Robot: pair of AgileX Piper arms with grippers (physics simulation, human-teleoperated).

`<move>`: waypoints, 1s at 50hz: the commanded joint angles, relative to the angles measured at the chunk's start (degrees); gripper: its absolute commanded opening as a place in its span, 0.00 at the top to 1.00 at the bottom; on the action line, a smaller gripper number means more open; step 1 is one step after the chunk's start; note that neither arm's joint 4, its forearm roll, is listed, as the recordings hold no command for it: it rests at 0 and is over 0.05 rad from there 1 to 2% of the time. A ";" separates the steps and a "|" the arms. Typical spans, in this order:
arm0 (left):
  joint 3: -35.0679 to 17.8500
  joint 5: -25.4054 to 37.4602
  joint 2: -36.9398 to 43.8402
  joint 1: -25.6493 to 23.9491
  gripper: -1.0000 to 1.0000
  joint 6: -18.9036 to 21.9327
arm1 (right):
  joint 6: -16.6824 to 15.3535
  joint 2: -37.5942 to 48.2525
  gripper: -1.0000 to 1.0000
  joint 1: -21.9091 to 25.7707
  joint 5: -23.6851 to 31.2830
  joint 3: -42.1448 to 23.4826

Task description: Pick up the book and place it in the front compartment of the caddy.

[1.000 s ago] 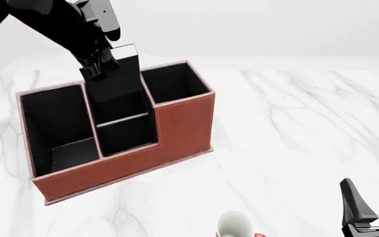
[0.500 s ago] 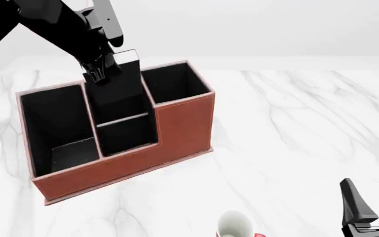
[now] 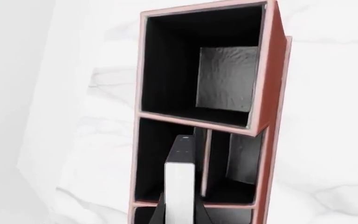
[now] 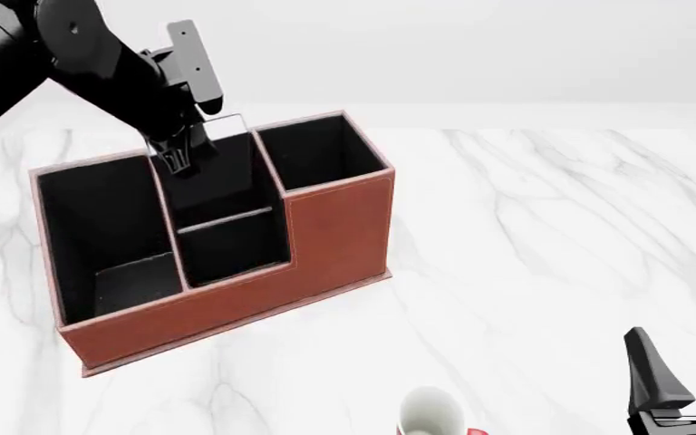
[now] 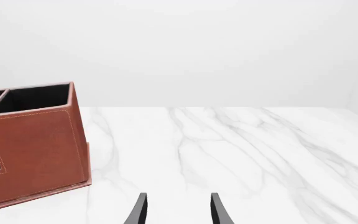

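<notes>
My left gripper (image 4: 182,152) is shut on the book (image 4: 227,127), black with a white strip along its top edge. The book stands upright, sunk into the small tall-walled cell (image 4: 221,195) in the middle column of the red-brown caddy (image 4: 336,227), just behind the low pale divider (image 4: 225,218). Its top is about level with the rim. In the left wrist view the book (image 3: 180,182) stands between my fingers (image 3: 158,213), inside the cell beside the divider (image 3: 207,163). My right gripper (image 4: 687,381) is open and empty, low at the near right, far from the caddy.
A white-and-red mug (image 4: 433,412) sits at the near edge, left of the right gripper. The caddy's long largest cell (image 4: 101,236) lies left of the book. The right wrist view shows the caddy's red wall (image 5: 36,149) and the marble table (image 5: 241,149).
My left gripper has lowered the book deeper into the middle cell; its top was well above the rim and now sits about level with it. The right arm has not moved.
</notes>
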 commanded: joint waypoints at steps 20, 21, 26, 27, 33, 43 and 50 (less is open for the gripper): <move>3.50 -6.09 0.04 1.81 1.00 3.72 | 0.00 -0.17 0.00 0.00 0.12 0.03; 3.73 -6.34 -0.15 1.07 1.00 3.10 | 0.02 -0.18 0.00 0.01 0.13 0.04; 5.23 -7.70 0.07 1.97 1.00 4.19 | 0.00 -0.18 0.00 0.01 0.13 0.03; 5.40 -7.75 -0.37 0.82 1.00 3.46 | 0.00 -0.18 0.00 0.01 0.13 0.03; 5.64 -8.57 0.26 1.93 1.00 3.99 | 0.01 -0.19 0.00 0.00 0.13 0.03; 5.99 -9.32 1.24 1.76 1.00 3.76 | 0.00 -0.17 0.00 0.00 0.12 0.03; 7.40 -10.67 2.04 2.82 1.00 5.13 | 0.02 -0.18 0.00 0.00 0.13 0.04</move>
